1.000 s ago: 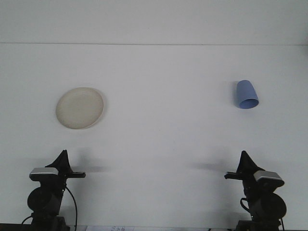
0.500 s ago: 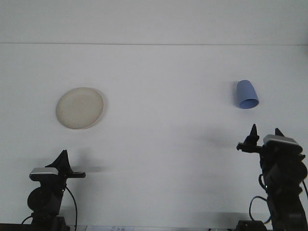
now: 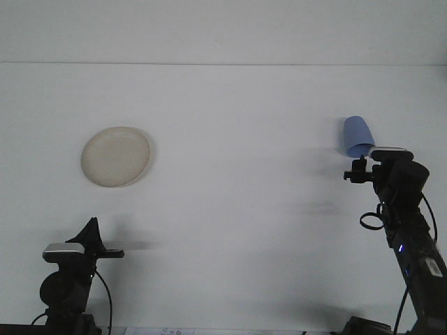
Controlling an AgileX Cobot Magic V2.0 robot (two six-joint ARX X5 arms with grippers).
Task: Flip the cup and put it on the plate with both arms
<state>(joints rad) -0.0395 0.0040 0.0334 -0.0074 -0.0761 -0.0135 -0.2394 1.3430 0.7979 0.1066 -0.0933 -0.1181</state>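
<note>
Right arm up near the cup; left arm low at the near edge.

Right gripper (image 3: pixel 364 159) was still moving toward the near rim of the blue cup (image 3: pixel 357 136), lying on its side far right on the white table (image 3: pixel 237 174); finger spread could not be made out. Left gripper (image 3: pixel 91 229) pointed up, apparently closed to a point, holding nothing. Cream plate (image 3: pixel 116 156) lay far left, well apart from the cup. No readable writing.

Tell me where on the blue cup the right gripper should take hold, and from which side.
Grip the blue cup across its side wall, probably near the middle. It lies tipped over, wide rim toward the robot and narrow closed end pointing away, so the tapered wall is the exposed part. Come from the near side, where the right gripper is still approaching the rim. The plate lies far left.
</note>
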